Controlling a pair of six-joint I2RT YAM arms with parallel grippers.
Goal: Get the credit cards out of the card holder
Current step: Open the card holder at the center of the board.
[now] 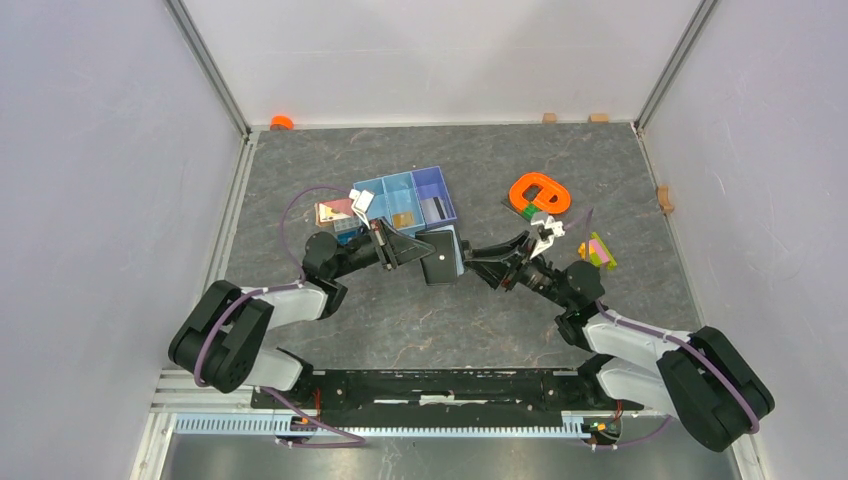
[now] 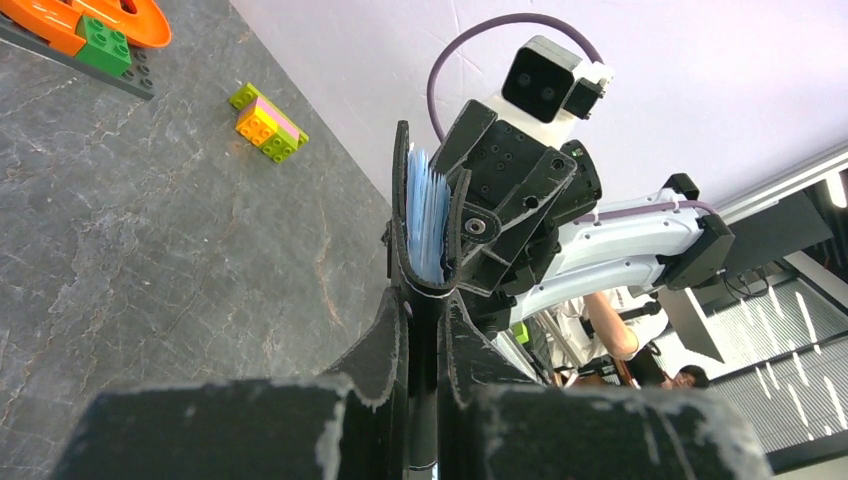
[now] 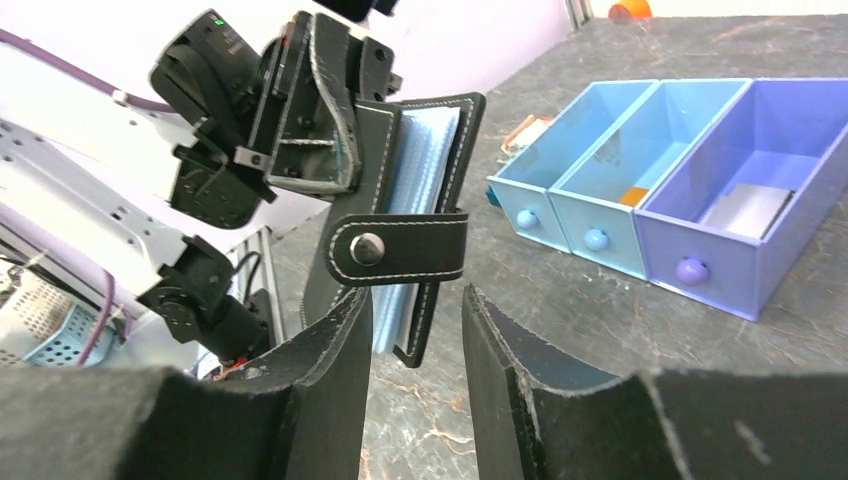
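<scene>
My left gripper (image 1: 420, 250) (image 2: 425, 300) is shut on one edge of the black card holder (image 1: 441, 256) (image 2: 402, 200) and holds it upright above the table. Pale blue sleeves (image 3: 415, 170) show between its covers, and the closing tab (image 3: 395, 245) with its snap lies across the open edge. My right gripper (image 1: 478, 262) (image 3: 415, 325) is open just beside the holder; the holder's lower corner hangs close above the gap between its fingers. A silver-grey credit card (image 1: 436, 208) (image 3: 745, 210) lies in the purple compartment of the blue tray (image 1: 392, 181) (image 3: 690, 262).
An orange-tan card (image 1: 403, 219) lies in the tray's middle compartment, and a card-like piece (image 1: 333, 212) lies left of the tray. An orange ring on a brick plate (image 1: 538, 193) and a yellow-pink-green brick stack (image 1: 598, 250) (image 2: 268, 122) sit at the right.
</scene>
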